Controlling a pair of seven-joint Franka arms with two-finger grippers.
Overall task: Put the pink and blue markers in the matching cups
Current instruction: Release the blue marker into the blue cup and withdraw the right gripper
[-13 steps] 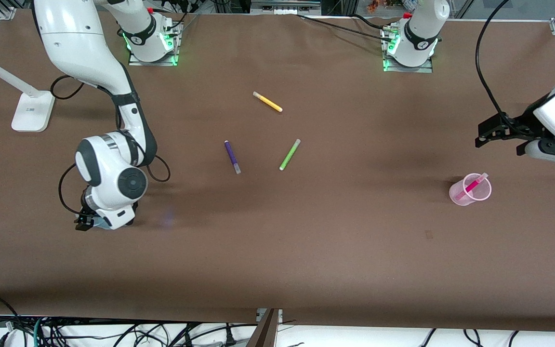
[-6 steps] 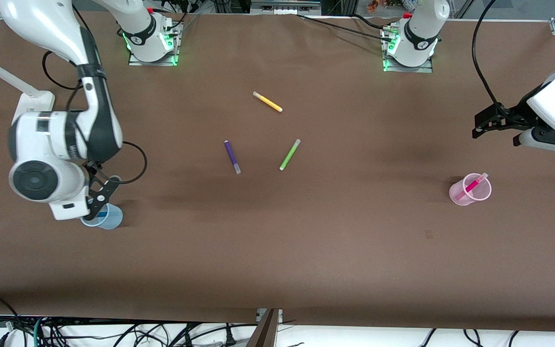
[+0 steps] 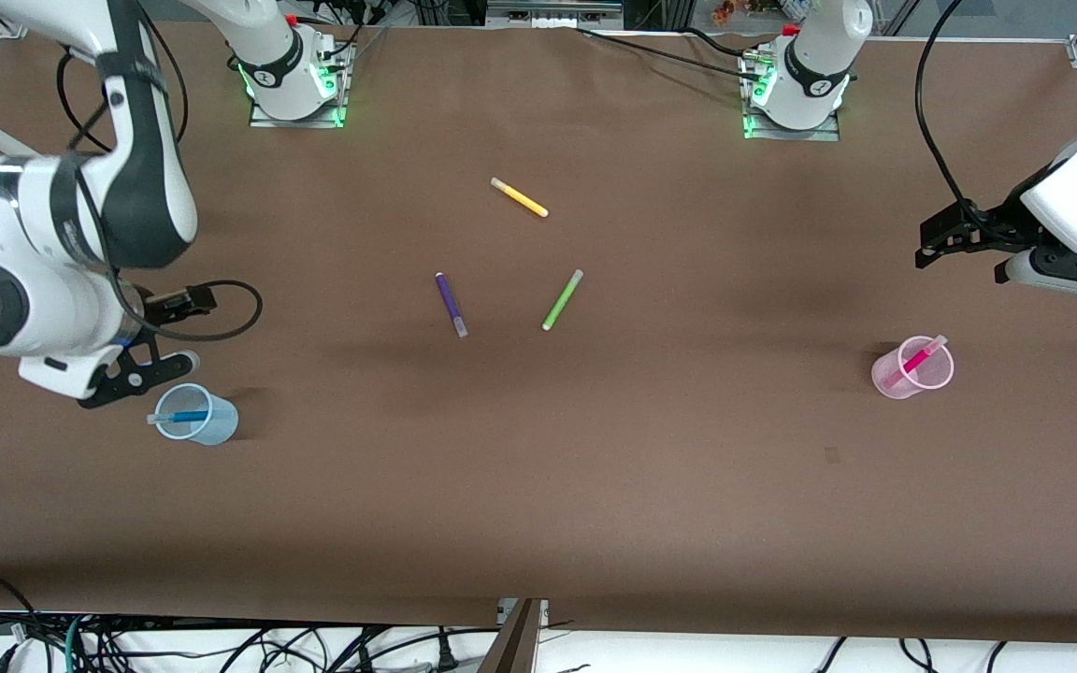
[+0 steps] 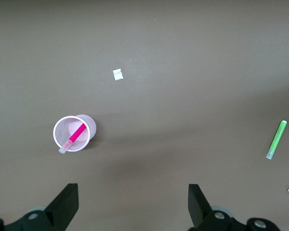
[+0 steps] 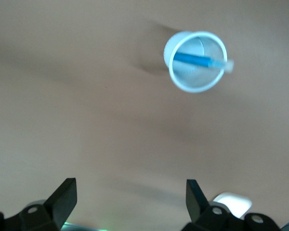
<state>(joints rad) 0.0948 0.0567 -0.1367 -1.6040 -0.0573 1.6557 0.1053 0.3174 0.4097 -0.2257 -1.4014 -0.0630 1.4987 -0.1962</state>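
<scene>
The pale blue cup [image 3: 207, 422] stands near the right arm's end of the table with the blue marker [image 3: 179, 417] leaning inside it. Both also show in the right wrist view, cup [image 5: 180, 48] and marker [image 5: 195, 59]. My right gripper [image 3: 138, 374] is open and empty, up in the air beside the cup; it also shows in its wrist view [image 5: 130, 199]. The pale pink cup [image 3: 898, 381] holds the pink marker [image 3: 915, 359] near the left arm's end; both show in the left wrist view, cup [image 4: 62, 130] and marker [image 4: 76, 135]. My left gripper [image 3: 959, 264] [image 4: 133, 202] waits open and empty above the table.
A dark purple marker [image 3: 451, 304], a lime green marker [image 3: 562, 299] and a yellow marker [image 3: 519, 197] lie loose mid-table. The green marker [image 4: 276, 140] and a small white scrap [image 4: 118, 74] show in the left wrist view.
My right gripper rose off the blue cup and turned, uncovering the blue marker in the cup. The left gripper shifted slightly.
</scene>
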